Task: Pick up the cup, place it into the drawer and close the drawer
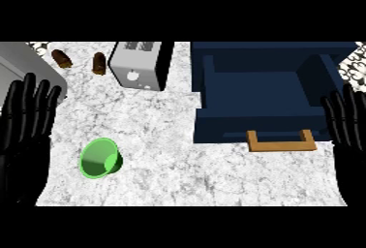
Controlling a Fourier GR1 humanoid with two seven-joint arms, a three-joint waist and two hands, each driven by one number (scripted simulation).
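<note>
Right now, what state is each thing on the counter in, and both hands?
cup: on its side on the counter, not held.
drawer: open, nothing visible inside.
toaster: upright, slots look empty.
left hand: open, resting at the left edge.
right hand: open, resting at the right edge.

left hand and right hand open, fingers up.

One head view only, looking steeply down onto the marble counter from above. It is taking in the toaster at the far edge and the open blue drawer, with both hands entering at the sides.
</note>
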